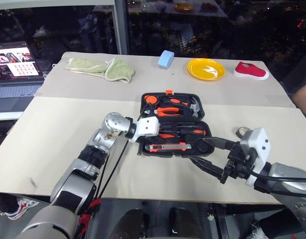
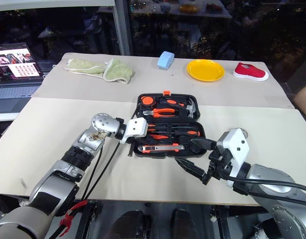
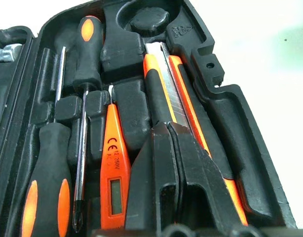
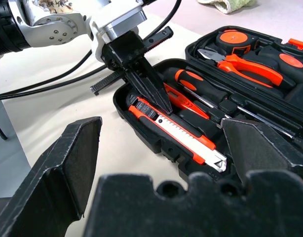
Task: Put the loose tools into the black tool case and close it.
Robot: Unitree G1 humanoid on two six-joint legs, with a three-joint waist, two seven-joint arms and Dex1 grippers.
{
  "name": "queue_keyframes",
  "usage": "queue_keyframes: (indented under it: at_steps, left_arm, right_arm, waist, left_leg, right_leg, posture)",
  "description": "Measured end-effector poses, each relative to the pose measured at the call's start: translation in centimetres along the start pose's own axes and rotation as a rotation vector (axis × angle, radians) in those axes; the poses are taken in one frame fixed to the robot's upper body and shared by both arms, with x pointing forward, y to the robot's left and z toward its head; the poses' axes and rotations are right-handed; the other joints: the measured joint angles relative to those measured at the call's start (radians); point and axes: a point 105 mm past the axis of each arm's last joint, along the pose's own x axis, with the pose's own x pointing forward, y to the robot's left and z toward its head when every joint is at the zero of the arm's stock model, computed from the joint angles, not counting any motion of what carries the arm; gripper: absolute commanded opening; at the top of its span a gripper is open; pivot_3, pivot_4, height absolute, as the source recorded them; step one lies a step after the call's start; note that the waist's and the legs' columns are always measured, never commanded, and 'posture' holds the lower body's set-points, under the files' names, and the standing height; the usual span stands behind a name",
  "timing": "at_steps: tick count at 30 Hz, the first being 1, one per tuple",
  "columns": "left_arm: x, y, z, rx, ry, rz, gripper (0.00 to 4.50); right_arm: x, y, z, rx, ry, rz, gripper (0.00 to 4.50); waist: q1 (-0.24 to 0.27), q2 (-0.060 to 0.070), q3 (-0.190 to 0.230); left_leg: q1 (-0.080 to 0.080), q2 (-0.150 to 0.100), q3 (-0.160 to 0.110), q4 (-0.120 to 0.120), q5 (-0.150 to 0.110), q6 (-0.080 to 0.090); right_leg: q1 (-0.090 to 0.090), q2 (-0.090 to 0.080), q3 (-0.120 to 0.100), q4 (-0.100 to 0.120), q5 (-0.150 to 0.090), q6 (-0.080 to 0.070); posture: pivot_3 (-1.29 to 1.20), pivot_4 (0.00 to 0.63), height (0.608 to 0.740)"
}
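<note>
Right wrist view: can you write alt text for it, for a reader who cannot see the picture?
The left hand, fingers shut, points down into the open black tool case beside the orange-and-black utility knife lying in its recess. Two screwdrivers and orange-handled pliers sit in recesses beyond, and the right hand's open fingers frame the foreground.

"CE", "AC" on tester screwdriver (image 3: pixel 114 168)
</note>
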Motion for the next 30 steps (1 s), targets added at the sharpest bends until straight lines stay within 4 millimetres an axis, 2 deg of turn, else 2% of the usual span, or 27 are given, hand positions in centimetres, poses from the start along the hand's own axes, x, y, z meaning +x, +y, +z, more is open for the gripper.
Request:
queue_keyframes:
  at_steps: [6, 14, 18, 19, 20, 21, 22, 23, 25, 27, 30]
  left_arm:
    - [0.4, 0.0, -0.7, 0.047, 0.028, 0.007, 0.06]
    - [1.1, 0.4, -0.4, 0.074, 0.022, 0.012, 0.06]
    - [-0.4, 0.0, -0.4, -0.022, -0.004, 0.003, 0.06]
    - [-0.7, -0.2, -0.3, -0.059, -0.017, 0.001, 0.06]
    - [-1.4, -0.4, -0.1, -0.115, -0.034, -0.003, 0.56]
    - [-2.1, -0.6, 0.1, -0.165, -0.056, -0.003, 0.73]
    - [-3.0, -0.6, 0.4, -0.209, -0.072, 0.000, 1.14]
    - [-4.7, -0.5, 1.1, -0.276, -0.104, 0.011, 1.52]
    - [-8.1, 0.1, 2.9, -0.349, -0.170, 0.056, 2.34]
    - [-9.4, 0.4, 4.2, -0.374, -0.214, 0.067, 2.90]
    - [-10.2, 0.1, 5.4, -0.410, -0.254, 0.052, 4.03]
  right_arm:
    - [0.1, -0.1, 0.3, -0.009, -0.008, 0.000, 4.50]
    - [0.1, -0.2, 0.3, 0.009, -0.009, 0.008, 4.50]
    - [0.0, -0.4, 0.0, 0.008, 0.015, 0.019, 4.50]
    - [-0.1, -0.5, -0.2, 0.013, 0.018, 0.015, 4.50]
    - [-0.2, -0.7, -0.3, 0.022, 0.022, 0.005, 4.50]
    - [-0.4, -1.0, -0.6, 0.032, 0.023, -0.014, 4.50]
    - [-0.5, -1.4, -0.8, 0.041, 0.026, -0.035, 4.50]
    - [-0.9, -2.1, -1.3, 0.063, 0.030, -0.077, 4.50]
    - [-2.0, -3.7, -2.5, 0.102, 0.055, -0.173, 4.50]
    - [-3.1, -4.7, -2.8, 0.105, 0.063, -0.232, 4.50]
    - [-6.4, -6.2, -3.7, 0.117, 0.106, -0.344, 4.50]
  waist:
    - [0.000, 0.000, 0.000]
    - [0.004, 0.000, -0.001]
    - [-0.010, 0.000, -0.001]
    - [-0.013, 0.000, -0.001]
    - [-0.017, 0.000, 0.000]
    - [-0.020, 0.000, 0.000]
    - [-0.022, 0.000, 0.000]
    - [-0.024, 0.000, 0.000]
    - [-0.027, 0.001, 0.000]
    - [-0.020, 0.001, 0.000]
    - [-0.007, 0.002, 0.000]
  left_leg:
    - [0.001, 0.000, 0.000, 0.000, 0.000, 0.000]
    - [0.001, 0.000, 0.000, 0.000, -0.001, 0.002]
    - [-0.006, 0.000, 0.000, 0.000, 0.003, 0.006]
    - [-0.006, 0.000, 0.000, -0.001, 0.006, 0.000]
    - [-0.009, 0.000, 0.000, -0.001, 0.007, -0.001]
    - [-0.012, 0.000, 0.000, -0.001, 0.007, -0.001]
    - [-0.015, 0.000, 0.000, -0.001, 0.007, -0.001]
    - [-0.020, 0.000, 0.000, 0.000, 0.008, -0.003]
    - [-0.020, 0.000, 0.000, -0.001, 0.008, -0.003]
    - [-0.020, 0.000, 0.000, -0.001, 0.008, -0.003]
    - [-0.018, -0.001, 0.000, -0.001, 0.008, -0.004]
  right_leg:
    - [0.001, 0.000, 0.000, 0.000, 0.000, 0.001]
    - [0.002, -0.001, 0.000, -0.002, 0.000, 0.002]
    - [-0.003, 0.000, 0.000, 0.000, 0.000, 0.002]
    - [-0.004, 0.001, 0.000, 0.000, 0.000, 0.002]
    - [-0.007, 0.001, 0.001, 0.000, 0.000, 0.001]
    - [-0.011, 0.001, 0.001, 0.001, 0.000, 0.001]
    - [-0.014, 0.001, 0.001, 0.002, 0.000, 0.001]
    - [-0.020, 0.002, 0.001, 0.003, 0.000, 0.001]
    - [-0.020, 0.002, 0.001, 0.003, 0.000, 0.000]
    - [-0.019, 0.002, 0.000, 0.001, 0.000, 0.001]
    - [-0.016, 0.002, 0.000, 0.001, 0.000, 0.001]
  posture:
    - [0.00, 0.150, 0.732]
    - [0.00, 0.150, 0.732]
    - [0.00, 0.150, 0.732]
    - [0.00, 0.150, 0.732]
    - [0.00, 0.150, 0.732]
    - [0.00, 0.150, 0.732]
    - [0.00, 0.150, 0.732]
    - [0.00, 0.150, 0.732]
    - [0.00, 0.150, 0.732]
    - [0.00, 0.150, 0.732]
    - [0.00, 0.150, 0.732]
